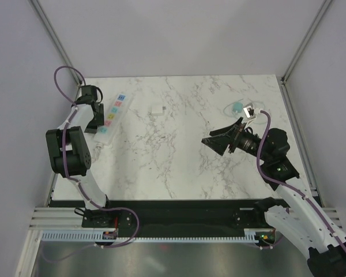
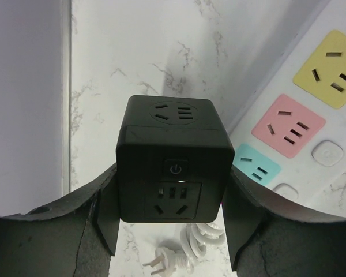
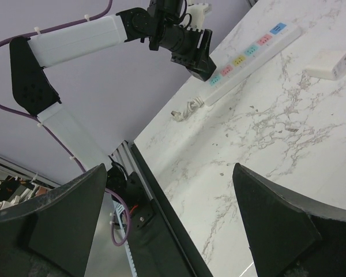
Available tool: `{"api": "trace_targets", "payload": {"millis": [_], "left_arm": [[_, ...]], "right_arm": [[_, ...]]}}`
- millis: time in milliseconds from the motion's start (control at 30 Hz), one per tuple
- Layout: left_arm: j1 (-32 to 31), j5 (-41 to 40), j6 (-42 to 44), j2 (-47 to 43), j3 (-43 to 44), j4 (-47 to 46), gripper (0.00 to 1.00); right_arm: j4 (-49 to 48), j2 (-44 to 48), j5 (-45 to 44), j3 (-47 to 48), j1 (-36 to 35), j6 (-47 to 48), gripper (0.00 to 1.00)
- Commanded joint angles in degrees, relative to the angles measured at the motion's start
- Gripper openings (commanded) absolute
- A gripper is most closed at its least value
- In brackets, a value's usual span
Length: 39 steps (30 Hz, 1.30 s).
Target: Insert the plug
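Cube plug, black with sockets and power button, sits clamped in left pincer; right pincer wide.

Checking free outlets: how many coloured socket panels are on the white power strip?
6, in one row on the white plastic power strip, far to near: blue, pink, teal, yellow, pink, teal.

Power symbol on button of black cube socket; no lettering
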<state>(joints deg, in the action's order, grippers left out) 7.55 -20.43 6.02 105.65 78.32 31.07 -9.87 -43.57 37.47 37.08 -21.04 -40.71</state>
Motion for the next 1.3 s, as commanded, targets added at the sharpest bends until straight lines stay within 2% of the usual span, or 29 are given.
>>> {"api": "trace_targets", "payload": {"millis": [0, 133, 267, 367, 400, 567, 700, 767, 900, 1033, 1200, 1267], "left_arm": [[-0.17, 6.79, -4.79, -1.05, -1.85, 1.1, 0.02], [-0.43, 11.8, -5.49, -6.92, -5.98, 1.45, 0.02], [-1.83, 22.49, -5.49, -12.28, -9.94, 1.54, 0.02], [-6.84, 23.77, -2.43, -15.37, -12.05, 2.06, 0.02], [-10.94, 23.68, -1.81, -16.08, -12.49, 2.59, 0.02], [-16.69, 26.3, 0.83, -18.54, -10.74, 5.57, 0.02], [-19.85, 30.61, 4.6, -18.46, -3.47, 11.28, 0.02], [-20.64, 33.43, 9.08, -16.88, -0.03, 16.28, 0.02], [-20.82, 35.27, 17.94, -14.68, 7.1, 19.46, 0.02], [-19.59, 36.78, 23.59, -7.51, 13.5, 23.15, 0.02], [-18.27, 38.7, 25.26, 2.54, 26.43, 30.87, 0.02], [-18.71, 36.79, 28.59, 5.43, 29.59, 34.22, 0.02]], "right_arm": [[-2.08, 1.03, -0.03, 1.5, 0.12, -0.16, 0.98], [-2.17, 0.86, -0.03, 1.68, 0.03, -0.51, 0.98], [-2.52, 0.77, -0.21, 1.86, 0.03, -0.6, 0.98], [-2.61, 0.42, -0.47, 1.68, 0.03, -0.51, 0.98], [-2.61, 0.16, -0.47, 1.59, 0.03, -0.43, 0.98], [-2.35, -0.46, -0.12, 0.89, 0.03, -0.42, 0.98], [-2.0, -0.02, -0.12, 0.19, 0.03, 0.19, 0.98], [-2.08, -0.37, -0.21, -0.25, 0.03, 0.37, 0.98], [-2.17, -1.86, 0.67, -0.34, 0.03, 0.8, 0.98], [0.28, -3.45, 1.37, 1.15, 0.03, 2.82, 0.98], [2.22, -4.59, 1.55, 2.65, 0.03, 4.58, 0.98], [2.31, -4.94, 1.55, 2.3, 0.03, 4.24, 0.98]]}}
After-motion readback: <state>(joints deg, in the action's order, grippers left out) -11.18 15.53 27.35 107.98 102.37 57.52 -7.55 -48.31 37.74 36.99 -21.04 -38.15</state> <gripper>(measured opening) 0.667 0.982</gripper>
